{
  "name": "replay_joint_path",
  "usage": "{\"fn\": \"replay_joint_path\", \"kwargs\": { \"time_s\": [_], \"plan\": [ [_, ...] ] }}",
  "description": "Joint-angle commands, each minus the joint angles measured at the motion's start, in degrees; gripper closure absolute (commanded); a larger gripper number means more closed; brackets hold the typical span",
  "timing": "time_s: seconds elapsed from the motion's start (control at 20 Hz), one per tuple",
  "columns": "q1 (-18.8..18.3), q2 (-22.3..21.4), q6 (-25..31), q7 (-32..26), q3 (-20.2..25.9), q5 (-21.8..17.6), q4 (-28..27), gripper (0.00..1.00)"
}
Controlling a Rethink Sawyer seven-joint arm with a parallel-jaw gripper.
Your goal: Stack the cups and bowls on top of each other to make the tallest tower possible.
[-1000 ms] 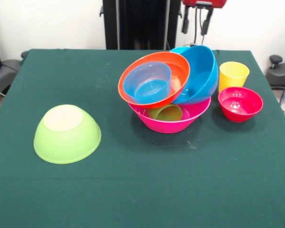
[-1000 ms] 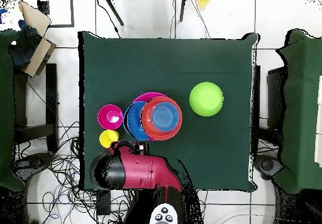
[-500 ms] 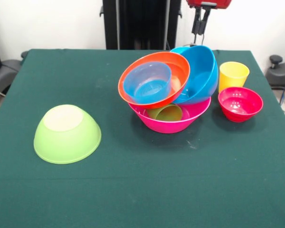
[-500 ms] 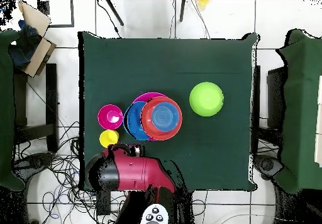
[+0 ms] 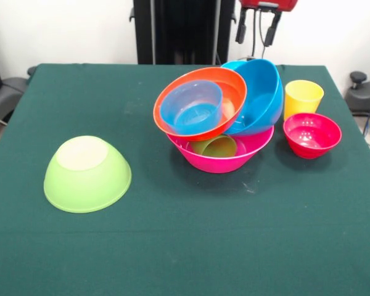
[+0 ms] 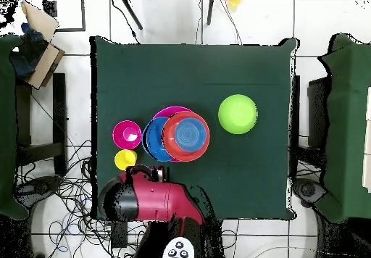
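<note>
Front view: gripper (image 5: 256, 28) at twelve o'clock, fingers spread and holding nothing; half a second back they sat pinched together, a second back apart, so a flex in the air with no grasp made. No bowl or cup shifted meanwhile, so no gain for the tower.

Counted here: five bowls, three cups. Magenta bowl (image 5: 222, 161) at centre, upright on the table (image 5: 172, 246), olive-green cup (image 5: 214, 147) lying inside it. Orange bowl (image 5: 231, 86) tilted on its rim, translucent blue cup (image 5: 192, 106) nested within. Blue bowl (image 5: 262, 92) leaning at one o'clock against the orange one. Yellow cup (image 5: 303, 97) at two o'clock, upright, crimson bowl (image 5: 312, 134) just in front of it. Lime-green bowl (image 5: 87, 173) upside down at eight o'clock, well apart.

Overhead view: arm (image 6: 156, 201) at six o'clock, reaching in over the table edge. Same pile at centre, orange bowl on top; lime-green one at three o'clock of it; yellow cup and crimson bowl at nine o'clock. Olive-green cup hidden here.
</note>
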Motion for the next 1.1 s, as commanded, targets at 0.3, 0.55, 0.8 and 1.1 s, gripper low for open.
{"fn": "replay_joint_path", "kwargs": {
  "time_s": [0.3,0.55,0.8,1.1],
  "plan": [
    [-1.90,4.87,-5.11,7.42,5.41,-1.15,-0.08,0.00],
    [-1.03,5.10,-4.38,7.71,4.53,-1.13,-0.89,0.00],
    [-1.01,5.16,-4.22,7.52,4.48,-1.15,-0.94,0.00],
    [-2.28,6.20,-6.34,7.24,6.43,-1.10,-0.67,0.00]
  ]
}}
